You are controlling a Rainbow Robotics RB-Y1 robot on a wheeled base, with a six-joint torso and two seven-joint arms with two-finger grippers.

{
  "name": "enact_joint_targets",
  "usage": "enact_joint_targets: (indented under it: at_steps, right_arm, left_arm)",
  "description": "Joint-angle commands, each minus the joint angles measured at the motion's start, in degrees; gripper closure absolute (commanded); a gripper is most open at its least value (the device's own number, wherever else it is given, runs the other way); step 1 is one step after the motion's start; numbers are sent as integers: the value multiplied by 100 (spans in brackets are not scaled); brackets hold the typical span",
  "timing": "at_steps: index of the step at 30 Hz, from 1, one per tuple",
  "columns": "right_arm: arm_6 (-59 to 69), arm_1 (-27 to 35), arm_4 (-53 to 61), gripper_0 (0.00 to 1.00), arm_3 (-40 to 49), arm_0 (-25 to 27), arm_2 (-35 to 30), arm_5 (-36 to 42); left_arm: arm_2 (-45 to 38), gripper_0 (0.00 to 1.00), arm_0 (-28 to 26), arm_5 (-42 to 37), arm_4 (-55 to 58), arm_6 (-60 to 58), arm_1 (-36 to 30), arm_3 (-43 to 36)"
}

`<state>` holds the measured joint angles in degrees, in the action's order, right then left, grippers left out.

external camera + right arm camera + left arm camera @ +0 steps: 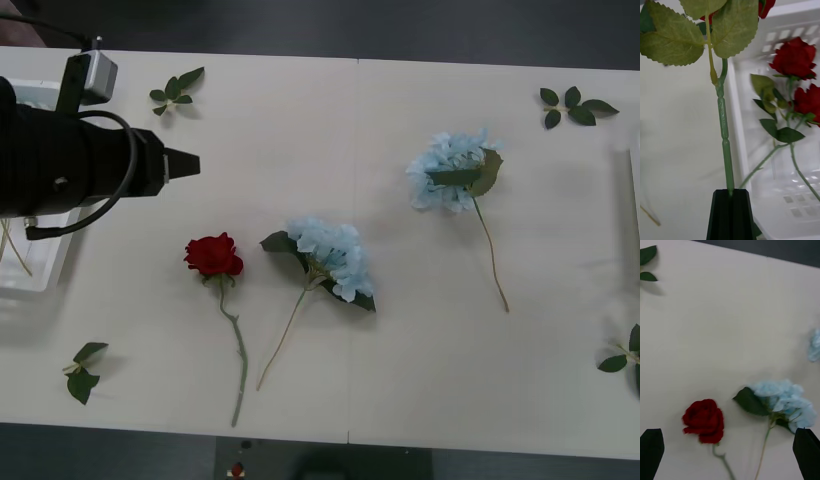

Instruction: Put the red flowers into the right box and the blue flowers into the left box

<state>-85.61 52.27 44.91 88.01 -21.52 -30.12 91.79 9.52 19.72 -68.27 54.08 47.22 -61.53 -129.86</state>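
Plainly light, limp goods: cloth heads on thin wiry stems, no weight to speak of, easily crushed if pinched at the bloom. Best taken low on the stem, below the leaves, where the plastic is ribbed and gives some bite.

Right pincer (731, 210) clamped together on just such a stem, the held rose (724, 131) standing upright from it, leaves fanned at twelve o'clock. Beside it the right box (790, 198), white and slotted, with two red roses (795, 58) already lying inside.

Left pincer (730, 444) spread apart, hovering above the table (400, 380) at about nine o'clock of the front view, to the right of the left box (40, 285). Below and ahead of it, one loose red rose (213, 256) flat near seven o'clock, stem trailing toward six. Just beside that, one of the blue flowers (335, 258) near the centre; a second blue head (455, 170) toward two o'clock, well apart.

Table pale, smooth and matte, probably a bit slick under a flat stem, so a shallow pinch likely needed. Loose leaf sprigs (175, 90) scattered near the corners. Dark floor beyond the far edge.
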Motion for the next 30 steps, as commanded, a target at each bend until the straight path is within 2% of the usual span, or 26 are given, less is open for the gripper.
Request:
enact_joint_targets:
  at_steps: [1,6,13,17,23,30]
  right_arm:
    - [238,495,-193,100,-408,-27,-47,-82]
    - [256,741,-246,100,-1067,-27,-12,-285]
    - [220,776,-457,100,-1788,-27,191,-1005]
    - [247,776,-545,100,-2192,-27,498,-1621]
    - [220,767,-685,100,-2869,-27,1078,-2508]
    - [212,715,-676,100,-3141,-27,1579,-3009]
  left_arm:
    - [-416,0,-627,-397,-12,473,132,-180]
    - [-574,0,-1506,-468,-205,508,325,-171]
    - [-469,0,-2165,-477,-372,482,563,-162]
    - [-91,0,-2200,-441,-803,420,686,-154]
    - [718,0,-1875,-397,-1576,253,888,31]
    - [1289,0,-1515,-55,-1937,156,1178,497]
